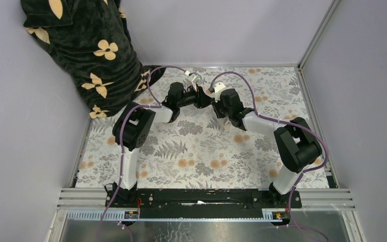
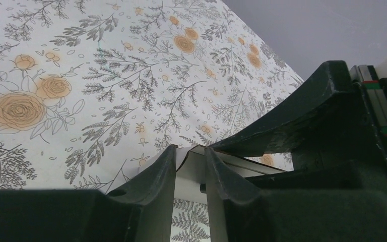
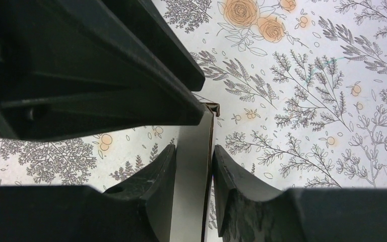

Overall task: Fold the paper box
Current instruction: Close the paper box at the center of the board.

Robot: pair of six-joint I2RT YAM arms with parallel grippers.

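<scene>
Work surface: a table under a floral cloth, enclosed by plain grey walls. Nearest the camera, both arm bases are bolted at the near edge. The left arm and right arm reach forward and converge at the far middle of the table. There, the left gripper is closing on a white panel of the paper box, and card fills the gap between its fingers. The right gripper is clenched on a panel of the same box, seen edge-on from its wrist. The two grippers are close together, with the box between them just above the cloth. Its degree of folding cannot be determined from these views. Assessment: the card is thin and light, stiff only along its creases, so it is likely to buckle or dent under a hard pinch and to slip if held loosely. Grip is best taken on flat panels close to a fold line, never on free flap tips. Beyond, at the far left corner, a person's dark flowered garment overhangs the table.
</scene>
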